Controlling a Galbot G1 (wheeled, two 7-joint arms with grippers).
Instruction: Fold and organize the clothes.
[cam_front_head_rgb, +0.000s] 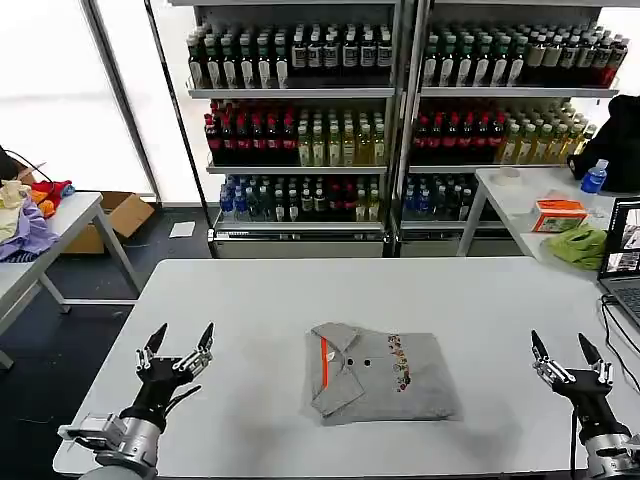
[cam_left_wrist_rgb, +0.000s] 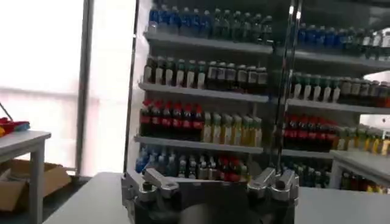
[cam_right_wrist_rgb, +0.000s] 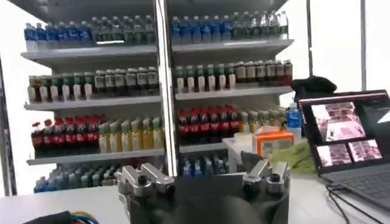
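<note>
grey shirt (cam_front_head_rgb: 382, 374) is lying folded flat in the middle of the white table (cam_front_head_rgb: 260, 290), a bit toward the near edge. orange collar strip is sitting on its left side, multicolour chest print running down the right of centre, two small buttons between them. shirt is looking like a tidy rectangle, left near corner slightly tucked and uneven.

left end effector (cam_front_head_rgb: 180, 346) is hovering over the near left part of the table, well apart from the shirt, fingers spread and released, grasping nothing. right end effector (cam_front_head_rgb: 563, 354) is hovering at the near right, also well apart from the shirt, fingers spread and released, empty.

in the left wrist view the left end effector base (cam_left_wrist_rgb: 210, 192) is pointing toward the drink shelves (cam_left_wrist_rgb: 244, 103) at the far side. in the right wrist view the right end effector base (cam_right_wrist_rgb: 204, 185) is facing the same shelves, with a laptop (cam_right_wrist_rgb: 350, 137) on the table's right edge, cables trailing near it.

far right, a second table is carrying an orange box (cam_front_head_rgb: 559, 214), a lime-green cloth (cam_front_head_rgb: 580, 246) and a blue-capped bottle (cam_front_head_rgb: 594, 177). far left, another table is holding a heap of purple, yellow and red garments (cam_front_head_rgb: 30, 215), with a cardboard box (cam_front_head_rgb: 115, 218) on the floor beside it.
</note>
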